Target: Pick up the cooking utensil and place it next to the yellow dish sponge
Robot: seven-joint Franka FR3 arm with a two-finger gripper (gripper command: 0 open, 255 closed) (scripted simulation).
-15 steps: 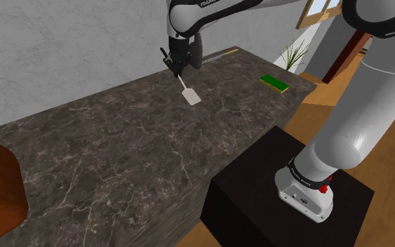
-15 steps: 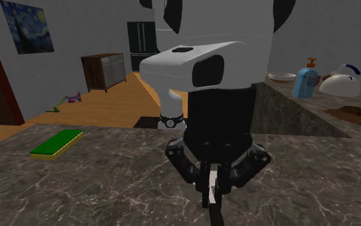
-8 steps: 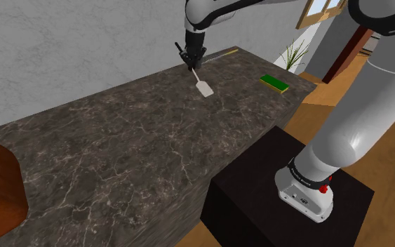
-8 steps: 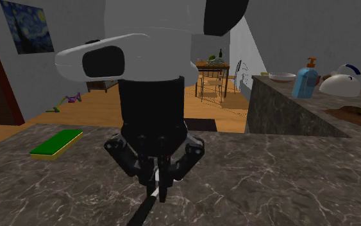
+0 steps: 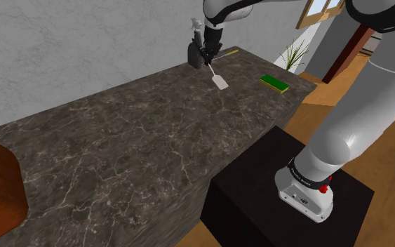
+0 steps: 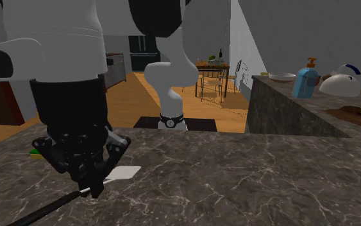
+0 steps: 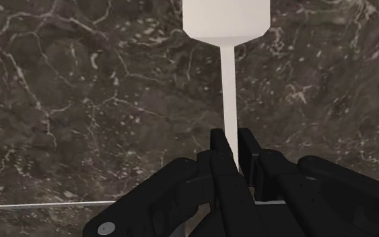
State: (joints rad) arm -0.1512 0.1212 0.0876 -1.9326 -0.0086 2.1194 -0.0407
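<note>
Found the all-black two-finger pincer (image 5: 206,62) clamped on the thin handle of the white flat-bladed spatula (image 5: 217,76), blade hanging toward 5 o'clock and apparently clear of the dark veined stone tabletop (image 5: 118,140). Confirmed in the wrist view: both fingers pressed against the handle, blade out ahead of the pincer (image 7: 235,160).

Compared against 1.0 s ago: logged pincer and spatula carried toward 2 o'clock across the shoulder view, now nearer the flat green-topped, yellow-edged dish sponge (image 5: 275,83). Placed that sponge at 3 o'clock of the blade, still apart from it. In the second exterior view, noted the sponge (image 6: 35,153) peeking out at 9 o'clock of the pincer (image 6: 94,187).

Judged: pick-up done, transport under way, set-down not yet made.

Counted:
- 1 spatula
- 1 sponge
- 1 pincer with 2 fingers
- on the far counter, 1 blue pump bottle (image 6: 306,78)
- 1 white kettle (image 6: 342,82)
</note>
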